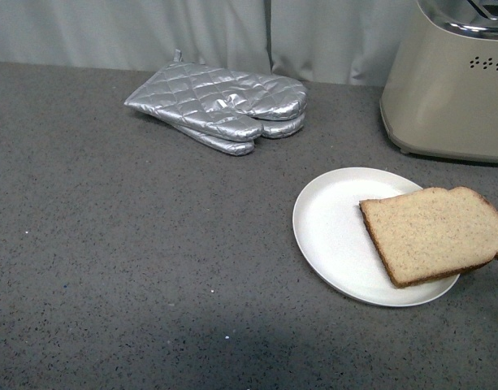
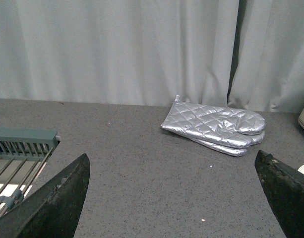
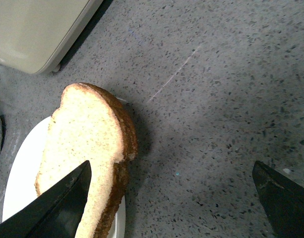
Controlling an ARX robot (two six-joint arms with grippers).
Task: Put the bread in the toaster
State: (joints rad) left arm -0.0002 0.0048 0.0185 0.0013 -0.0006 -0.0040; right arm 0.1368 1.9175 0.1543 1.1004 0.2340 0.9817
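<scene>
Gently now, your right jaws are spread wide by the bread point(image 3: 87, 139): straddle its crust edge overhanging the plate point(image 1: 330, 227), then pinch lightly.

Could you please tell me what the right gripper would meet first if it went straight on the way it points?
Probably the bread: one finger of the open right gripper lines up with its crust edge, the other with bare countertop beside it. Depth is unclear.
</scene>
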